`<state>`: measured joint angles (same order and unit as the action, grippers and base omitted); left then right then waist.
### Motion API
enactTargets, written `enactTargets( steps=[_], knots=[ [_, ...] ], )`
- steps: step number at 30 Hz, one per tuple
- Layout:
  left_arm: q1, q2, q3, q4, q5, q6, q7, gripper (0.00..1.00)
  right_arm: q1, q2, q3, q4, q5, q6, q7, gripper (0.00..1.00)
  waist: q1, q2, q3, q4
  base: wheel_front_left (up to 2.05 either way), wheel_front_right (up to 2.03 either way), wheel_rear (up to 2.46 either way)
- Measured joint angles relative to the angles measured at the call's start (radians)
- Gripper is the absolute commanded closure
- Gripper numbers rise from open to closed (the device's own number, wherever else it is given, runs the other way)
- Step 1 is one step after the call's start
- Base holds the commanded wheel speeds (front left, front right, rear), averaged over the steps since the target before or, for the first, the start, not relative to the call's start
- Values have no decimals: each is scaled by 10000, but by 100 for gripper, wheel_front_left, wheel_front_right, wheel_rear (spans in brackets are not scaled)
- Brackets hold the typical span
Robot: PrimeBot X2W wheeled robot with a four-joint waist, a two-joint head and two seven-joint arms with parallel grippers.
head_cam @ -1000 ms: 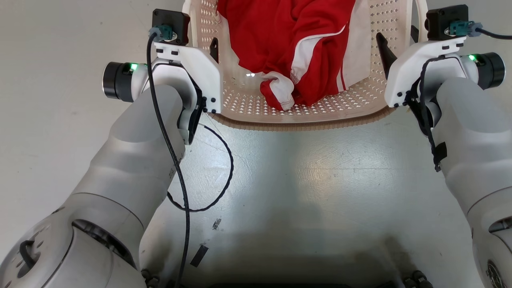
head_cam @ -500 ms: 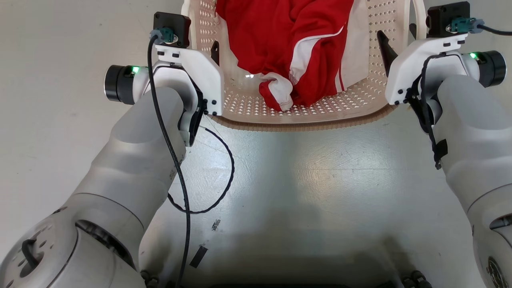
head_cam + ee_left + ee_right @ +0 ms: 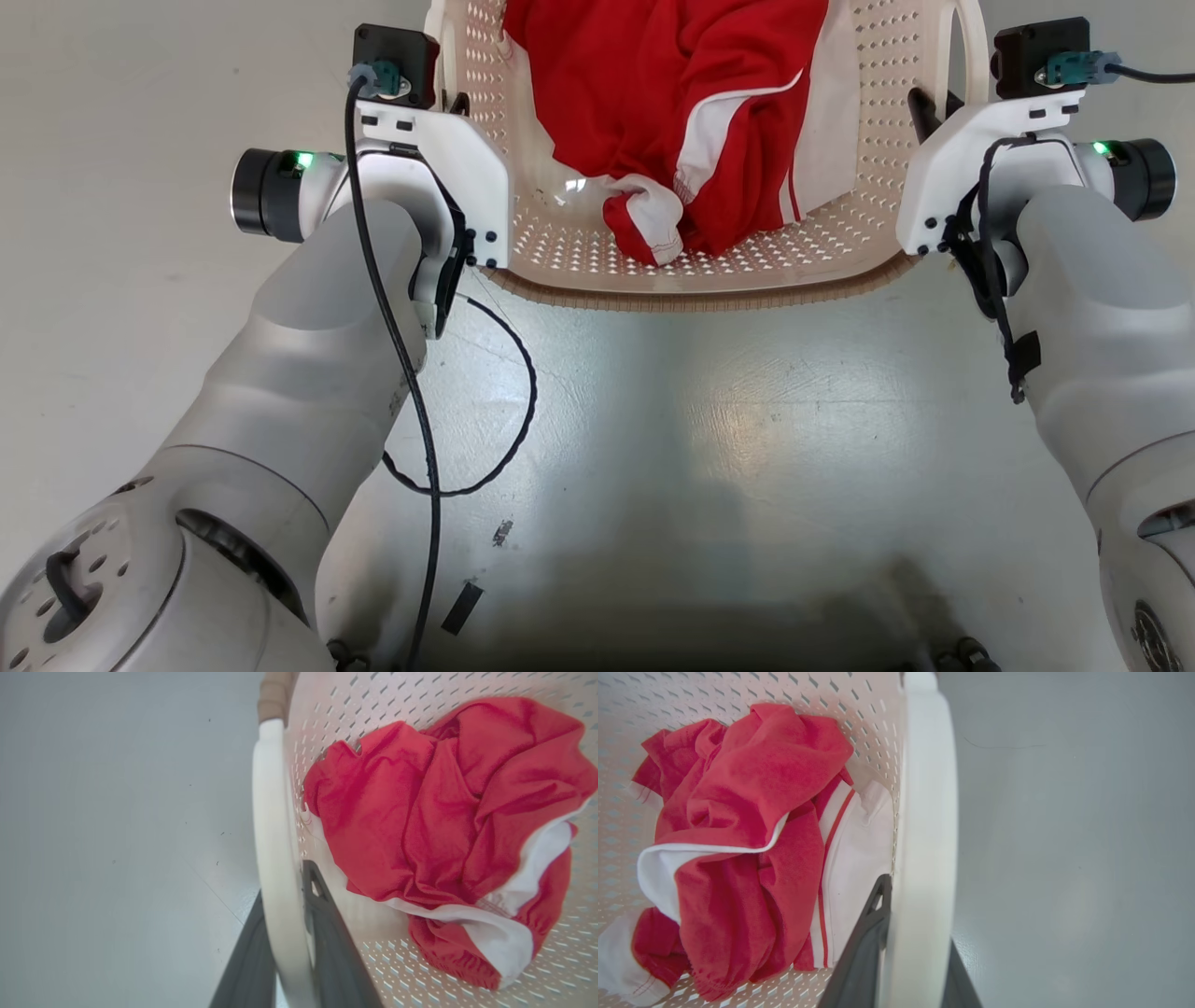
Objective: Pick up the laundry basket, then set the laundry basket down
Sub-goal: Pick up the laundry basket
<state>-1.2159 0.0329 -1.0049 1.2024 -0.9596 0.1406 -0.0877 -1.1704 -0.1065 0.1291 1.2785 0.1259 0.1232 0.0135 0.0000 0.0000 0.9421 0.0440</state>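
The left tool (image 3: 285, 891) is clamped narrow on the laundry basket (image 3: 691, 297). Its two dark fingers (image 3: 327, 938) stand one on each side of the white loop handle (image 3: 275, 826), both touching it, with the inner one inside the perforated wall. The right tool (image 3: 917, 914) pinches the opposite handle (image 3: 927, 812) the same way, one finger inside the basket and the other outside, over the grey floor (image 3: 1064, 858).

The basket spans crosswise between the two tools, with a handle at each end. Its mouth is turned up toward the head camera and its brown woven-look rim is nearest the robot. The top edge of the head view cuts off its far part, so I cannot tell whether the span from tool to tool is the longer axis. The near wall hides the base, so I cannot tell whether it rests on the floor or hangs clear.

Inward of both tools a crumpled red garment (image 3: 672, 93) with white trim lies in the basket, just beside the right tool's inner finger and near the left tool's. In the head view the white wrist housings (image 3: 467, 177) hide most of the fingers. Behind the left tool a thin black cable (image 3: 504, 439) hangs in a loop.
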Motion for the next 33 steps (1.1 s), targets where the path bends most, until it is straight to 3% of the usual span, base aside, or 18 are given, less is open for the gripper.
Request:
enactTargets(
  steps=[21, 33],
  knots=[
    [1613, -2, -713, 203, -815, -40, 376, 100, 1515, 242, 955, 123, 686, -2, 1093, 100, 0, 0, -2068, -54, 0, 0, 0],
    [3388, 0, -943, 500, -1198, -278, 456, 100, 3468, 282, 2525, -454, 2412, -13, 1891, 100, 0, 0, -4297, -388, 0, 0, 0]
  ],
)
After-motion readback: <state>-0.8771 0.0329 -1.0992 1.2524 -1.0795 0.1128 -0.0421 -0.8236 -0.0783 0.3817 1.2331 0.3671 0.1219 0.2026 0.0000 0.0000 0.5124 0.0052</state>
